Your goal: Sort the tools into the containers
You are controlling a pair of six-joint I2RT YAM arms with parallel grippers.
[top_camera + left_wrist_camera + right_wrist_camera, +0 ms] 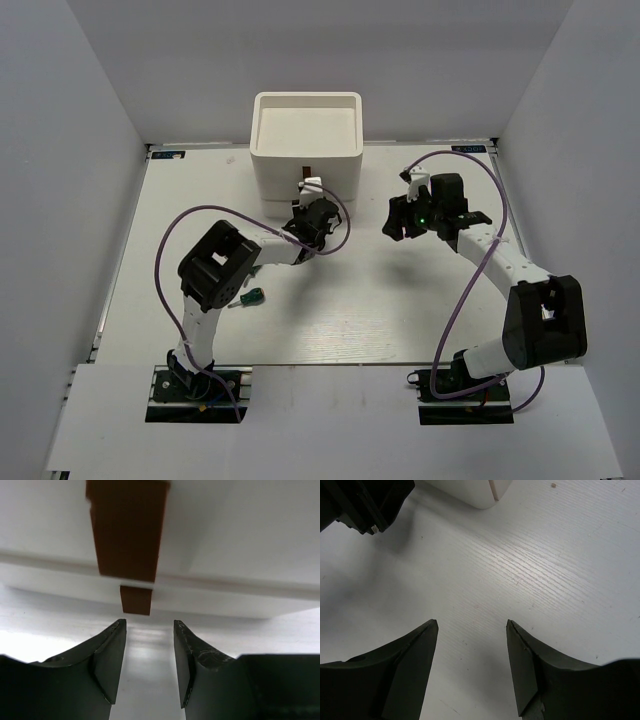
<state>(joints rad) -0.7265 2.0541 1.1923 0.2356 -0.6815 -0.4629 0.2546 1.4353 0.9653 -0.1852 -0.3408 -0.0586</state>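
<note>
The white organizer point(305, 140) stands at the back of the table; its top tray shows nothing inside. My left gripper point(306, 200) is open and empty right in front of its drawers. In the left wrist view the gripper point(149, 625) points at the organizer's front point(240, 540), with a large brown tab point(127, 527) above and a smaller brown tab point(136, 600) just beyond the fingertips. My right gripper point(391, 224) is open and empty above bare table, also in its wrist view point(471, 625). One green-handled screwdriver point(250, 297) lies by my left arm. Another green tool is partly in view under that arm.
Grey walls enclose the white table on three sides. In the right wrist view the organizer's corner point(475, 492) sits at the top and part of my left arm point(365, 502) at the top left. Purple cables loop over both arms.
</note>
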